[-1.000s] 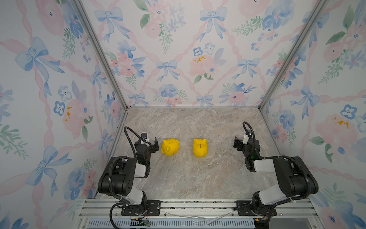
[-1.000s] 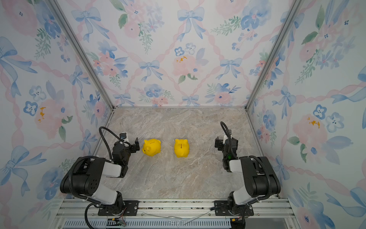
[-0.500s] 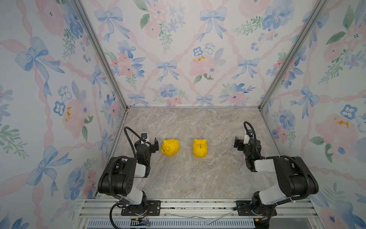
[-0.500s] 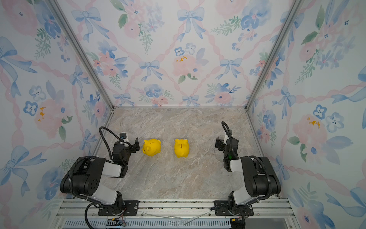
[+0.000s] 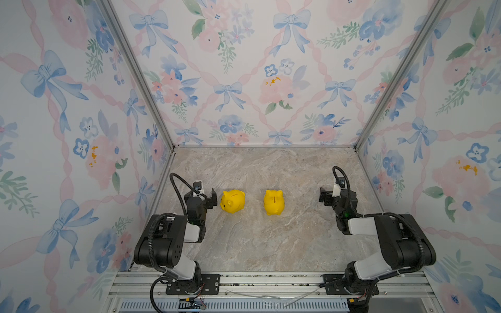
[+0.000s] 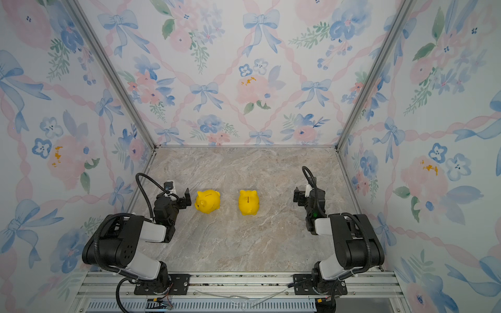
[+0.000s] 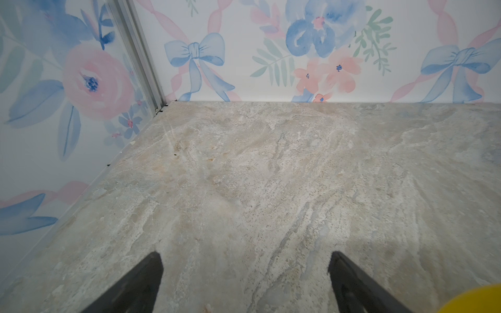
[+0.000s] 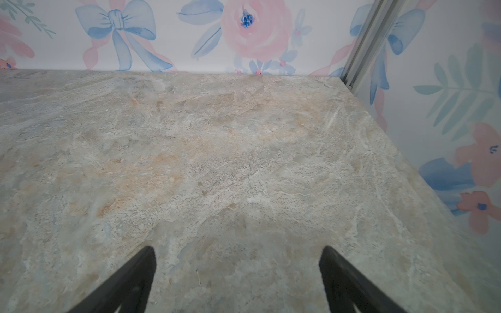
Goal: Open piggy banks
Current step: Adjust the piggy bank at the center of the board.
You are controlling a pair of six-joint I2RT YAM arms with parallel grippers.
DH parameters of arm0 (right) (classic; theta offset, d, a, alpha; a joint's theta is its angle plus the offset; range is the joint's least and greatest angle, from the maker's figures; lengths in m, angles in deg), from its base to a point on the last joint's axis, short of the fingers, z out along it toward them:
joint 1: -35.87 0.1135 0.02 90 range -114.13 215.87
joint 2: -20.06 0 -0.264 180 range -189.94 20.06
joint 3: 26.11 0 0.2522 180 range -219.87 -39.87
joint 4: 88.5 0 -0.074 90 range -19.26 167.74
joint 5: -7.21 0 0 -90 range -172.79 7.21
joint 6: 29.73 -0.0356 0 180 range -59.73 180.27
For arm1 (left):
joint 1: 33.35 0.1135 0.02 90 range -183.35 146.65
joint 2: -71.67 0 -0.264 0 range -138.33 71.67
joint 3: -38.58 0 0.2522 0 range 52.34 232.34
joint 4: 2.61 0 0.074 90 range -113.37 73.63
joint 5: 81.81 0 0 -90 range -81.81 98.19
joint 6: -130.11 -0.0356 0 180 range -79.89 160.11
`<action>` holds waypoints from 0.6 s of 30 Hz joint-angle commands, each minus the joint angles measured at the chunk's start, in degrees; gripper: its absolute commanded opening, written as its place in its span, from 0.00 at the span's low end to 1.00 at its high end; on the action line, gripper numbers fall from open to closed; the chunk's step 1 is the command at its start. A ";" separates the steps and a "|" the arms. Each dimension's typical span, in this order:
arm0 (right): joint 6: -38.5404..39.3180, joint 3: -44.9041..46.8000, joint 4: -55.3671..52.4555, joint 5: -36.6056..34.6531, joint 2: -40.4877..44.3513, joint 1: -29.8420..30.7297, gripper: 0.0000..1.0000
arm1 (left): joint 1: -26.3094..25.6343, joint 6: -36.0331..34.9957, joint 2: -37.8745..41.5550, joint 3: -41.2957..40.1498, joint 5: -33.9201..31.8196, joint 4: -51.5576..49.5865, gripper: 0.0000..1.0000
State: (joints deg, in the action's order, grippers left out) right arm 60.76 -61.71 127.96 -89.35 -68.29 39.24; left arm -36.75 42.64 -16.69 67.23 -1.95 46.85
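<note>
Two piggy banks sit upright; left hand and right hand gape wide, empty.

Two yellow piggy banks — one piggy bank beside another piggy bank — stand on one stone-patterned table. Two robot arms, left arm and right arm, carry one tool each: left tool, right tool. Three floral walls rise around the table.

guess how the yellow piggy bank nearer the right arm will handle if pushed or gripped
The piggy bank looks like smooth moulded plastic: probably stiff. The coin slot on its back suggests a hollow body, so likely light. Its rounded sides may slip in a grip, and a push might rock or tip it.
</note>
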 commanded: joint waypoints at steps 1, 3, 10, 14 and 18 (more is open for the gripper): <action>0.54 -1.27 -0.47 0.59 0.07 -0.20 0.96 | -1.56 -1.81 2.83 2.12 -3.28 -3.96 0.98; 0.56 -1.27 -0.42 0.59 0.03 -0.19 0.96 | -2.88 -1.91 4.53 3.85 -7.27 -8.75 0.98; 0.24 -1.35 -0.47 1.11 0.03 -0.46 0.96 | -5.99 2.64 11.36 8.49 -17.45 -23.10 0.98; -0.49 -1.27 -0.37 3.41 0.09 -1.71 0.96 | -6.17 6.23 14.75 11.72 -14.75 -30.32 0.98; -0.49 -1.45 -0.69 4.39 0.02 -1.92 0.96 | -8.68 11.47 15.54 15.89 -13.74 -37.21 0.98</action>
State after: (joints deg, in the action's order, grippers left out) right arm 60.69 -61.82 127.85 -86.67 -68.29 37.73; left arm -44.03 49.28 -2.07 80.39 -16.04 17.22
